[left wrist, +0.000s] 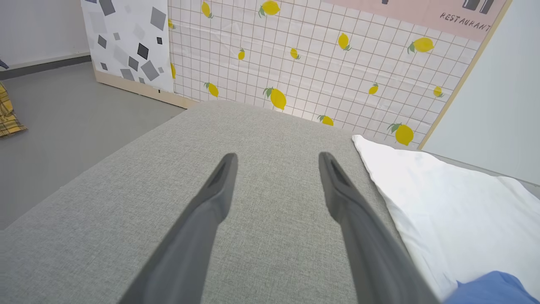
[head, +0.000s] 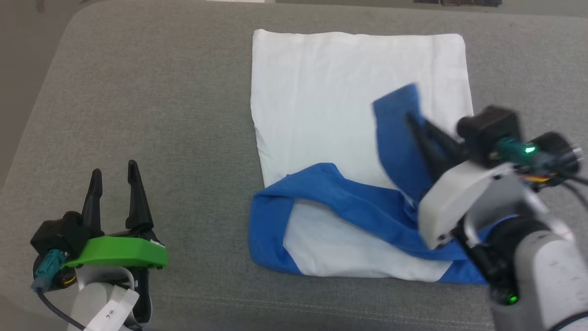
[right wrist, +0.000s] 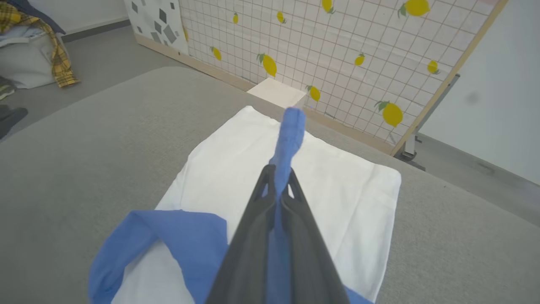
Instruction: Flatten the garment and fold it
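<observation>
Now the right gripper [head: 413, 122] pinches the blue sleeve [head: 395, 138] of the garment [head: 340, 92]. Its 2 dark fingers are pressed together on the cloth, and in the right wrist view a loose end stands up past the tips. The step in hand looks like folding this sleeve inward over the white body. To do it well, I would carry the sleeve low and slowly across, so the thin cotton under it is not dragged or puckered. I would lay it down with its crease running along the body's right edge and let go only once the blue cloth rests flat. A high lift risks pulling the right shoulder off the surface and spoiling the flat spread. The garment lies on the gray cushion [head: 151, 92], its white body smooth with the hem at the far side. The blue shoulder band [head: 349, 197] sits at the near side, rumpled and curling around a white patch. The right gripper hangs above the garment's right half, its arm reaching in over the near right corner. The left gripper [head: 114, 168] rests at the near left with its jaws spread wide and holds nothing. It sits over bare cushion, and the garment lies off to its right without touching it.
</observation>
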{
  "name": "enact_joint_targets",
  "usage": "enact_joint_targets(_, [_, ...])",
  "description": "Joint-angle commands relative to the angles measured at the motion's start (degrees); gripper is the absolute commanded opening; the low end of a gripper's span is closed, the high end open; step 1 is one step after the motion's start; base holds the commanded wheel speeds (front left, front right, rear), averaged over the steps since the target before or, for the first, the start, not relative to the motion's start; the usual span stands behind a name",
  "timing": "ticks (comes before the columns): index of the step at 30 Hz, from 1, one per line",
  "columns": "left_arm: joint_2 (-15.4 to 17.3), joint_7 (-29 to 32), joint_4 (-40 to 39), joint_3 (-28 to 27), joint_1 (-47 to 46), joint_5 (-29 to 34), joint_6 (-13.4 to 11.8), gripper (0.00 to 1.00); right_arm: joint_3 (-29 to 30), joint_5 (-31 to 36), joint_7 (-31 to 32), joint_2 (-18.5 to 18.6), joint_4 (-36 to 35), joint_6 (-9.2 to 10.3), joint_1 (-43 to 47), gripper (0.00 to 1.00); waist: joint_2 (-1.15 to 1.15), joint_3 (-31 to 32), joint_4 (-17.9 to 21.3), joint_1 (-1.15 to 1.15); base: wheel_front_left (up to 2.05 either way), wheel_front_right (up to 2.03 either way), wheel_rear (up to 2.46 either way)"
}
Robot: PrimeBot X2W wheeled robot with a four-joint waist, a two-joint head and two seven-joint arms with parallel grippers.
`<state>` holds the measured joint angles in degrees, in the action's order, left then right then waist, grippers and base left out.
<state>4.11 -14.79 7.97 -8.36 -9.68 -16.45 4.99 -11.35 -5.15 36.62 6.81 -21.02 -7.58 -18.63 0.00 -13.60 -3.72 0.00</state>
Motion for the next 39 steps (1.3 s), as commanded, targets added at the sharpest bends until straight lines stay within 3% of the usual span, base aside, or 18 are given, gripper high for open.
enact_joint_targets(1, [-0.08,-0.20,0.03,0.19,0.89,0.01,0.11,1.00,-1.68,-0.47,-0.55,-0.62,1.61,0.09,1.24,0.00,0.00,0.30,-0.97,0.00,0.00,0.00,0.00])
enact_joint_targets(10, [-0.47,-0.20,0.64,1.41,0.34,-0.59,0.10,1.00,-13.46,-2.53,-5.79,-3.57,18.26,0.09,2.43,0.00,0.00,-0.79,-3.09,0.00,0.00,0.00,0.00])
enact_joint_targets(22, [-0.86,-0.20,1.24,2.92,-0.74,-1.00,0.02,1.00,-19.80,-4.85,-7.73,-3.91,38.73,0.09,-2.94,0.00,0.00,-2.15,-4.97,0.00,0.00,0.00,0.00])
enact_joint_targets(23, [-0.89,-0.20,1.37,3.12,-0.79,-1.04,0.02,1.00,-19.90,-5.43,-7.52,-3.91,39.75,0.09,-3.24,0.17,0.00,-2.10,-5.09,0.00,0.00,0.00,0.00])
enact_joint_targets(24, [-0.92,-0.20,1.47,3.26,-0.81,-1.09,0.02,1.00,-19.95,-5.97,-7.75,-3.92,40.19,0.09,-3.43,0.44,0.00,-2.04,-5.15,0.00,0.00,0.00,0.00])
enact_joint_targets(25, [-0.94,-0.20,1.62,3.40,-0.76,-1.17,0.03,1.00,-19.67,-6.83,-8.07,-3.92,40.55,0.09,-3.48,1.00,0.00,-1.93,-5.13,0.00,0.00,0.00,0.00])
enact_joint_targets(29, [-0.95,-0.20,2.27,3.83,-0.31,-1.07,0.16,1.00,-17.78,-10.01,-12.20,-3.92,37.98,0.09,-3.19,1.00,0.00,-0.91,-4.43,0.00,0.00,0.00,0.00])
enact_joint_targets(33, [-0.10,-0.13,2.56,4.18,-0.08,-0.63,0.31,1.00,-13.62,-10.77,-19.24,-3.92,30.88,0.09,-1.87,1.00,0.00,0.15,-2.53,0.00,0.00,0.00,0.00])
enact_joint_targets(39, [2.34,1.93,1.68,4.94,-0.96,-0.11,0.69,1.00,-1.41,-6.98,-28.95,-3.92,19.96,0.09,3.26,1.00,0.00,0.58,2.08,0.00,0.00,0.00,0.00])
